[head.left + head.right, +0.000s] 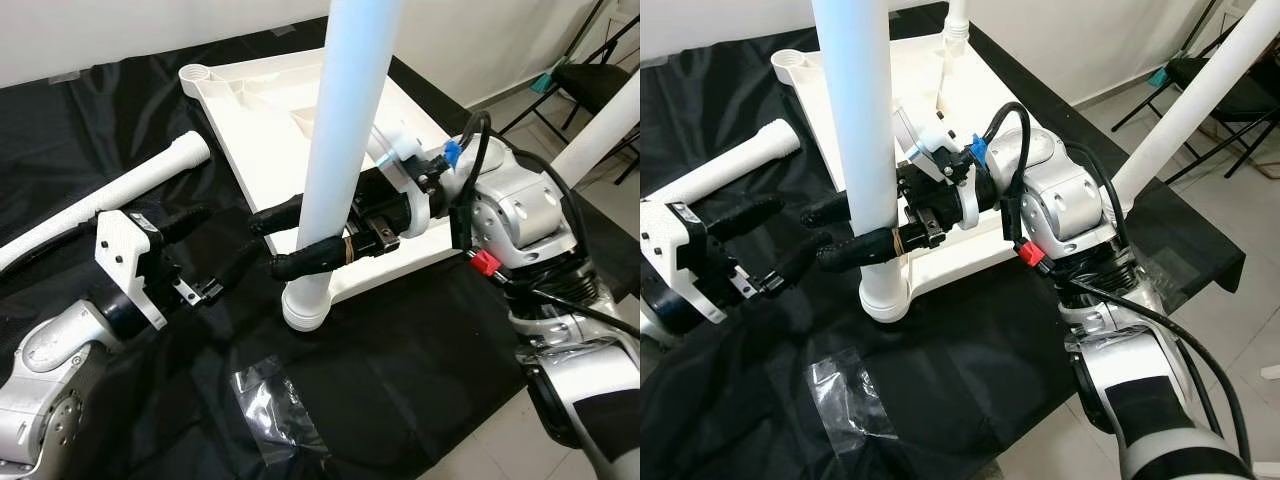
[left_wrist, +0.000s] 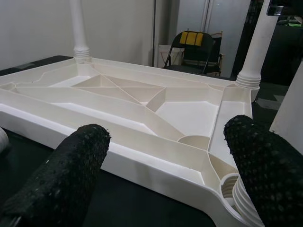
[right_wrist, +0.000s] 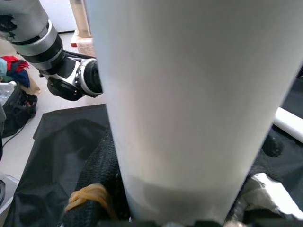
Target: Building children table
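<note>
Two black fingers of the right gripper (image 1: 300, 240) are clamped round a white table leg (image 1: 340, 150), one on each side of it, low on the tube and just above its ribbed foot. That leg stands upright at the near corner of the upturned white tabletop (image 1: 270, 140), which lies underside-up on the bench (image 1: 400, 360), draped in black cloth. The left gripper (image 1: 205, 255) sits just to the left of the held leg, its jaws spread apart and holding nothing. Beyond it a loose leg (image 1: 120, 190) lies flat on the cloth, beside the tabletop's left edge. A scrap of clear plastic wrap (image 1: 270, 410) lies on the cloth nearer the front.

From the left wrist, the tabletop's ribbed underside (image 2: 142, 104) shows between the two fingers (image 2: 61, 175), with a far leg (image 2: 79, 28) and a side leg (image 2: 255, 52) already standing in their corners, and a black folding chair (image 2: 191, 47) behind. From the right wrist, the gripped tube (image 3: 189, 94) looms close, with a yellow rubber band (image 3: 90, 196) round one finger.
</note>
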`<state>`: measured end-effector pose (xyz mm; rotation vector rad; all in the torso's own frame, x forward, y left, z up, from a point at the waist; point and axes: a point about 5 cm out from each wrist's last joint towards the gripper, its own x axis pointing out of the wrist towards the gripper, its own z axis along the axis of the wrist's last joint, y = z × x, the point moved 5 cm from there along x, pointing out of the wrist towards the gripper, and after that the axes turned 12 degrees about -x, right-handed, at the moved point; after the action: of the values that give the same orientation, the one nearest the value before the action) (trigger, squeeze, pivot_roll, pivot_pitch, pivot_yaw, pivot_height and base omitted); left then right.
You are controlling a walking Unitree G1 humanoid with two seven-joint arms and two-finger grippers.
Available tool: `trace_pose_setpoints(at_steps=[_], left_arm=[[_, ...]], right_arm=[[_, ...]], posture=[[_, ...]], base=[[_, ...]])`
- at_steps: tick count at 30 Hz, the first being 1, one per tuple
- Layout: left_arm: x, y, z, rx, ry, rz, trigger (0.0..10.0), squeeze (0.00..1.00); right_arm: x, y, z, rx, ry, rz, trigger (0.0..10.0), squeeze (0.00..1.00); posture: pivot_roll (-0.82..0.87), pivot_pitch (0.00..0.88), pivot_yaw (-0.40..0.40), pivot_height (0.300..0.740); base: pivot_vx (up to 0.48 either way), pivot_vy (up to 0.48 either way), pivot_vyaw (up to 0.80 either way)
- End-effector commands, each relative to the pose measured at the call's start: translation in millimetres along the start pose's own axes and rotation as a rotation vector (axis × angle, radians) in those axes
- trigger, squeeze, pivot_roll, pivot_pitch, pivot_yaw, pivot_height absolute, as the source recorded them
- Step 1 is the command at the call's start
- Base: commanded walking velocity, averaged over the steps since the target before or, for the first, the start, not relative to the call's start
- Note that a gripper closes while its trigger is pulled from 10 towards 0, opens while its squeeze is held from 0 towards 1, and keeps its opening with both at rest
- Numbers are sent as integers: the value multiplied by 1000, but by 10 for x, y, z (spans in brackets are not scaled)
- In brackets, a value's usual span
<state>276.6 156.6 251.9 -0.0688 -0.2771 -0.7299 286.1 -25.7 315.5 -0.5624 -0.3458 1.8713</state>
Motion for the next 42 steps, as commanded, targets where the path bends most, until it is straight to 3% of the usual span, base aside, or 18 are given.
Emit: trace_pose_setpoints(at_steps=[1,18,32,42], left_arm=[[-15,-56,37,5,-12,-25,10000,0],[5,-124,44,1,-16,-46,10000,0],[21,-156,39,-6,-18,-55,10000,0],[30,-170,48,-5,-21,-60,10000,0]], right_arm=[[-41,-21,-80,20,44,-29,10000,0],[-41,-91,-102,35,32,-75,10000,0],[-109,-169,-124,34,83,-95,10000,0],[-41,-144,-199,53,105,-89,10000,0]], posture=[[9,236,-90,740],[9,238,-93,740],[4,242,-97,740],[1,243,-96,740]], base=[[0,0,0],[0,0,0],[0,0,0],[0,0,0]])
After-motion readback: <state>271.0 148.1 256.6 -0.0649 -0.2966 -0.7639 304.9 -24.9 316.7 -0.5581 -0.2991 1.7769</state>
